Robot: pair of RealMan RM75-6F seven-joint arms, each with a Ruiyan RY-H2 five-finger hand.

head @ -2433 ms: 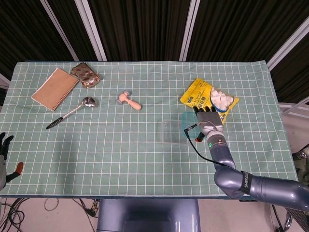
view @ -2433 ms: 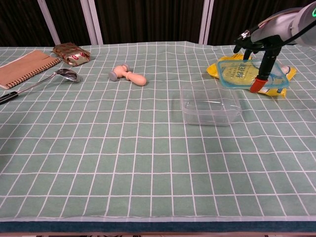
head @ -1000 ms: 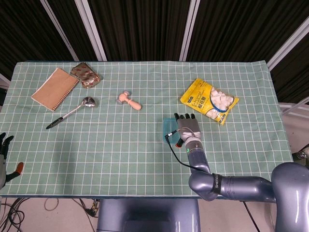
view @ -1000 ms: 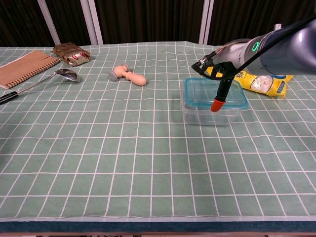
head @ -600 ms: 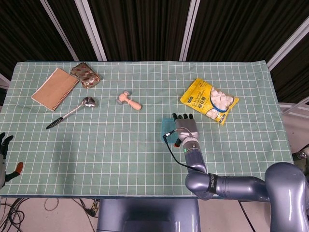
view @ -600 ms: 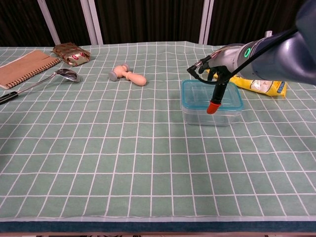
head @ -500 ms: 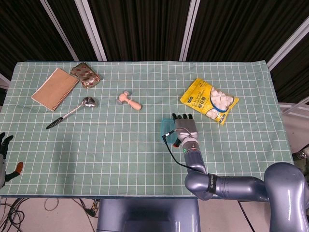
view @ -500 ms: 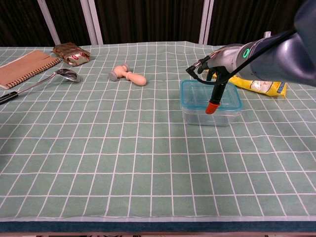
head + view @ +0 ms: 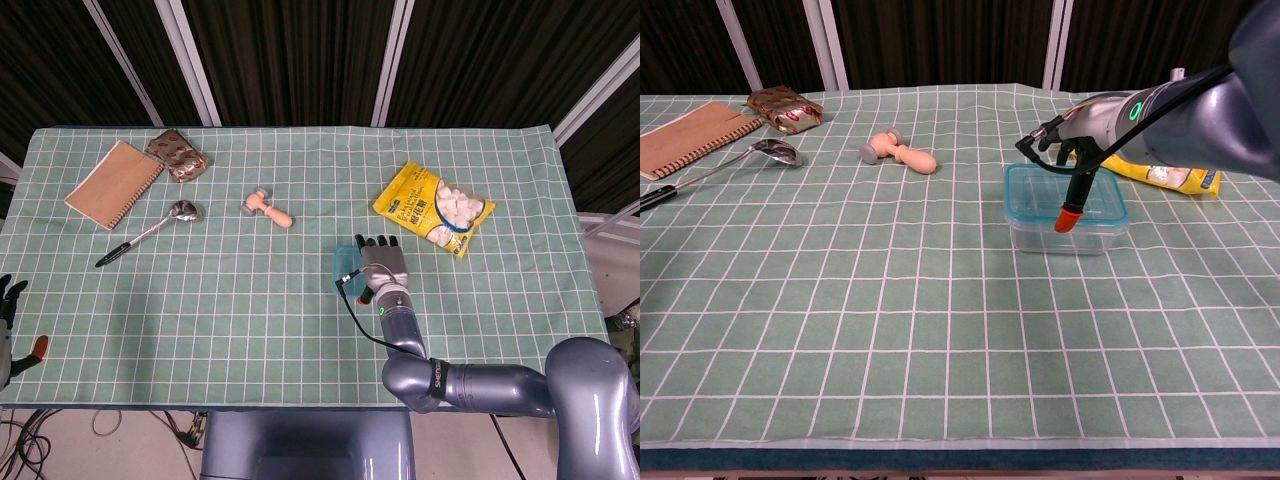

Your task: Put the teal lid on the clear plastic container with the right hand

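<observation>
The teal lid (image 9: 1042,192) lies flat on top of the clear plastic container (image 9: 1065,238), right of the table's centre. My right hand (image 9: 1081,142) is over the lid's far right part and holds it, with its red-tipped thumb (image 9: 1067,217) hanging down at the lid's near rim. In the head view this right hand (image 9: 382,263) covers most of the box, and only a strip of the teal lid (image 9: 342,268) shows to its left. My left hand (image 9: 9,329) hangs off the table's near left corner with its fingers apart and nothing in them.
A yellow snack bag (image 9: 1168,172) lies just right of and behind the container. A small wooden mallet (image 9: 900,153) sits at the centre back. A spoon (image 9: 183,211), a notebook (image 9: 114,183) and a foil packet (image 9: 177,155) lie at the far left.
My right hand has carried the lid left from above the snack bag and lowered it onto the container. In the last half second it has only edged slightly left.
</observation>
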